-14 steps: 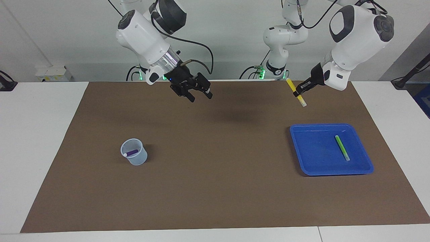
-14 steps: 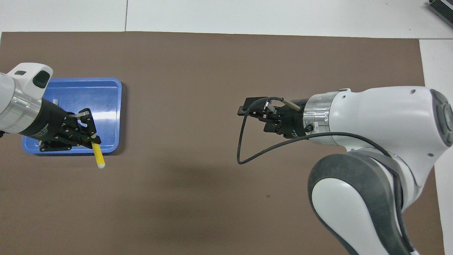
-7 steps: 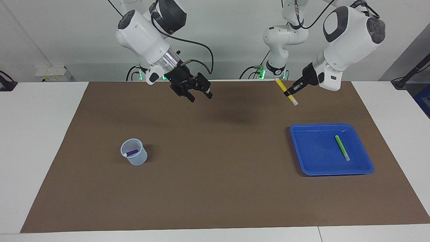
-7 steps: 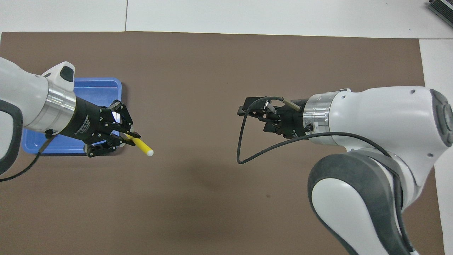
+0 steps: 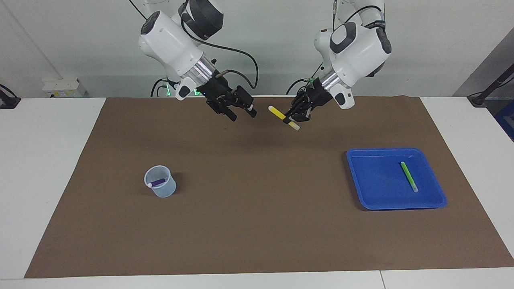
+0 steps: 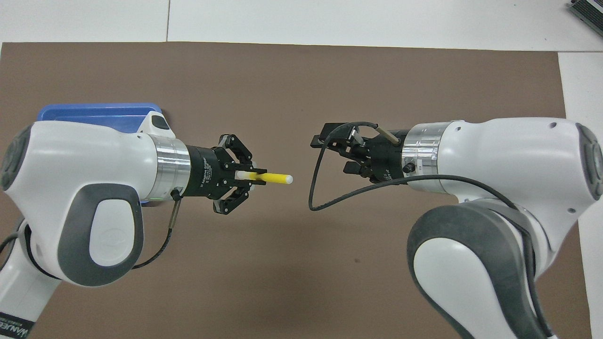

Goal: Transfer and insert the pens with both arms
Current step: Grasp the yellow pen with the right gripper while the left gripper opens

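Your yellow pen (image 5: 283, 117) is hanging in the air over the middle of the brown mat (image 5: 257, 208), at the robots' end of the table (image 5: 52, 160), pinched near one end by the left pincer (image 6: 246, 175). Its long axis is clearly tilted, free tip up, and running along the line between the two arms, so the free tip is pointing straight at the right pincer (image 5: 240, 111). In the overhead view that tip is stopping just short of the right pincer's fingers (image 6: 330, 141), with a clear gap between; nothing is touching yet.

The right pincer is hovering over the mat with its fingers spread, mouth turned toward the incoming tip. You are looking at a handover in the making, by my reading: the right arm is the nearer taker, and the move is turning on keeping the pen's axis lined up with that open mouth as the gap closes.

Farther out, the purple pen (image 5: 157, 182) is already lying in the clear cup (image 5: 160, 181) toward the right arm's end of the table, well apart from the pincers. The green pen (image 5: 409, 176) is waiting flat in the blue tray (image 5: 373, 200) toward the left arm's end. So you are roughly a third of the way through, judging by one pen in the cup.
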Motion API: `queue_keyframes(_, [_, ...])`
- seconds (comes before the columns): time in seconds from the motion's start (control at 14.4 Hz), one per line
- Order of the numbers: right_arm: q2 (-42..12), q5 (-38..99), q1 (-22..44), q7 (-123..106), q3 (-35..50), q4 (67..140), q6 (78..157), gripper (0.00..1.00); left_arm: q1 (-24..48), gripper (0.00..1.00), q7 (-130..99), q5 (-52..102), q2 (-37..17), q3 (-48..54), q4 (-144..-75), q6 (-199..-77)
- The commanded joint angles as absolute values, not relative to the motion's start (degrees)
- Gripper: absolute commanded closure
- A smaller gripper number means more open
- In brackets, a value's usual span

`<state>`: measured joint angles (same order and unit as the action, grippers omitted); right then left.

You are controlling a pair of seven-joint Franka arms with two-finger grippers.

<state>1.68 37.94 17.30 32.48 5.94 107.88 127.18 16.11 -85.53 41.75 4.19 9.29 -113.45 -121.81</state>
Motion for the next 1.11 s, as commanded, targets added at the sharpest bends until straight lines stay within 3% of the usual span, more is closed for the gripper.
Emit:
queue_keyframes(0.0, [2.37,39.37,17.93,34.45,6.24,108.46,128.41,0.05,17.05,1.00,-87.36,44.90,6.42,8.35,-115.75,-124.10])
queue_keyframes(0.42, [1.76,42.28,23.19,42.62,6.15,108.46,137.89,0.08,18.72,1.00,-87.45,49.75,5.80,8.35,-114.87,-128.23])
queue_keyframes(0.7, [1.93,42.28,24.52,43.86,6.15,108.89,138.34,0.08,18.72,1.00,-87.54,49.75,5.98,8.35,-115.22,-128.15])
queue_keyframes(1.04, [1.85,42.19,24.35,42.36,6.15,108.98,138.34,0.16,18.72,1.00,-87.54,49.66,6.06,8.26,-115.40,-128.06])
